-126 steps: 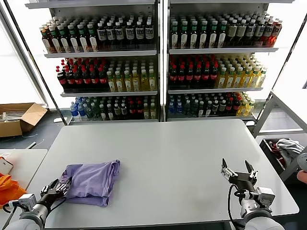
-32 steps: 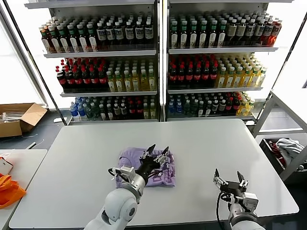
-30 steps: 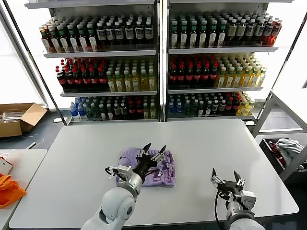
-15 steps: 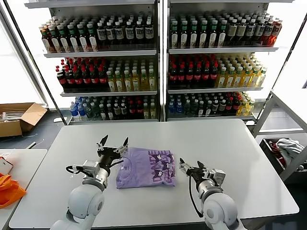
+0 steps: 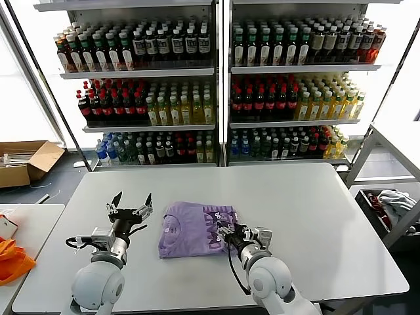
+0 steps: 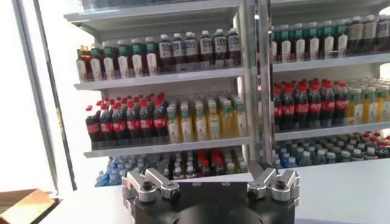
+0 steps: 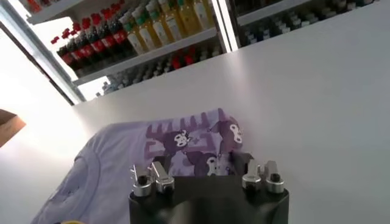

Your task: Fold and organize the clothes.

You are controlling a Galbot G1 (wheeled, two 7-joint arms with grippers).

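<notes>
A folded lavender T-shirt bundle [image 5: 187, 230] lies at the middle of the white table [image 5: 295, 197]. Its left part is plain, and its right part [image 5: 220, 220] carries small dark printed figures. My left gripper [image 5: 132, 205] is open and empty, raised above the table a little to the left of the bundle, fingers pointing toward the shelves. My right gripper [image 5: 230, 234] is open at the bundle's right front edge, low over the printed cloth. In the right wrist view the printed cloth [image 7: 195, 143] lies just beyond my right gripper [image 7: 201, 163]. The left wrist view shows mostly shelves.
Shelves of drink bottles [image 5: 216, 85] stand behind the table. An orange bag [image 5: 12, 259] and a side table are at the far left, with a cardboard box [image 5: 26, 161] on the floor. A white-and-grey cloth bundle [image 5: 394, 199] lies in a rack at the right.
My left gripper has let go of the bundle, lifted and moved left. My right gripper has swung left from the front right of the table to the bundle's right edge.
</notes>
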